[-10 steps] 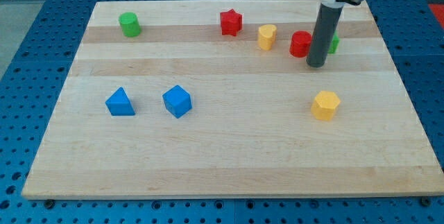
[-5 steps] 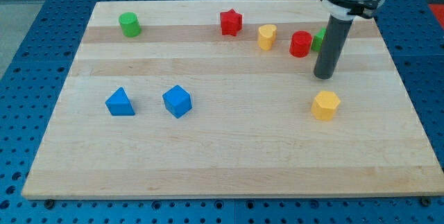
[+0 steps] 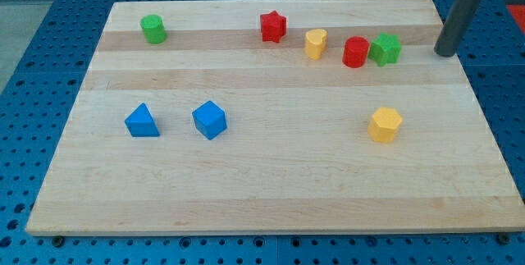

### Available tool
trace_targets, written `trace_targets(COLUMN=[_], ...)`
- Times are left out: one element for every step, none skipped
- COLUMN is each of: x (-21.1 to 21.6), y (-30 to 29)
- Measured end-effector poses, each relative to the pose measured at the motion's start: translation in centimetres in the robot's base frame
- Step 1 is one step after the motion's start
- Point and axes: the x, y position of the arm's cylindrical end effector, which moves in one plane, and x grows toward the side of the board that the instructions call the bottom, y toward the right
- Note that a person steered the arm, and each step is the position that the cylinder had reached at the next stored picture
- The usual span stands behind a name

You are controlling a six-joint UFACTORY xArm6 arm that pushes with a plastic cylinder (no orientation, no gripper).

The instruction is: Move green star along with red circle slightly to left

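The green star [image 3: 385, 48] sits near the view's top right of the wooden board, touching the right side of the red circle [image 3: 356, 52]. My tip [image 3: 445, 53] is at the board's right edge, well to the right of the green star and apart from it. The rod rises out of the view's top right corner.
A yellow heart-shaped block [image 3: 316, 43] stands just left of the red circle, with a red star [image 3: 273, 26] further left. A green cylinder [image 3: 152, 29] is at top left. A blue triangle [image 3: 142, 121] and blue cube [image 3: 209, 120] lie at left; a yellow hexagon [image 3: 385, 124] at lower right.
My tip has moved right and toward the view's top, from just below the red circle and green star to the board's right edge. The green star now shows in full. No block moved.
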Motion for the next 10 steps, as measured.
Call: trace_targets(x=[-3.9, -6.1, -4.6, -0.6, 4.6, 8.6, 5.8, -1.8, -2.0, -2.3], y=[0.8, -1.0, -3.7, -5.5, -6.4, -6.8, -5.3, -4.5, -4.8, -5.2])
